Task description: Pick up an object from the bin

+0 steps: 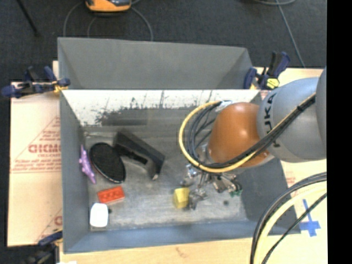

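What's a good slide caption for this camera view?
KUKA gripper low beside a small yellow block in the grey bin.

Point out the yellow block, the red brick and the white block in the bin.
yellow block [180, 198], camera view, middle of its visible face.
red brick [111, 194], camera view, centre of its top.
white block [99, 215], camera view, middle of its top.

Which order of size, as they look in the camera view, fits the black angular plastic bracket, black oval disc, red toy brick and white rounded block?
1. black angular plastic bracket
2. black oval disc
3. red toy brick and white rounded block: these look about alike, so they are left unranked.
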